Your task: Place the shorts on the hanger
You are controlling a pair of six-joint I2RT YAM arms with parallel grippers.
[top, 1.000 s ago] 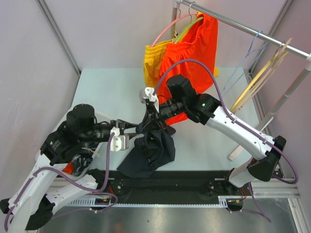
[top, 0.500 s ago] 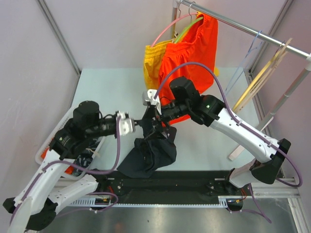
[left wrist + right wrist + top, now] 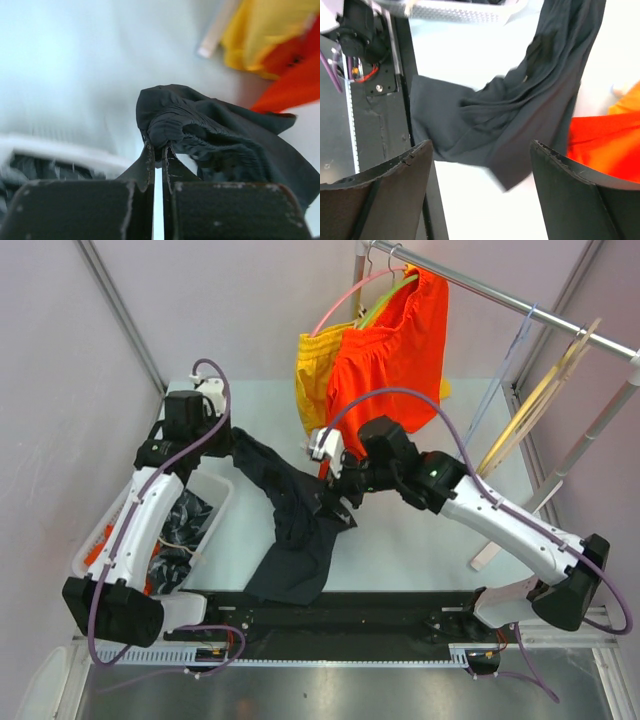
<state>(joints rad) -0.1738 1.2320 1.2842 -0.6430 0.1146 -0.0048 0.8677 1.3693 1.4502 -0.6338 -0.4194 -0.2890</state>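
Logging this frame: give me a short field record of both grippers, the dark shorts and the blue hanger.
left gripper: shut on waistband of shorts
right gripper: open over the shorts, holding nothing
shorts: stretched from left gripper down to near edge of table
hanger: bare, on the rail, right of the orange shorts
status: shorts not yet on hanger

Likely a lab test cell: plain panel walls (image 3: 240,310), metal clothes rail (image 3: 490,292).
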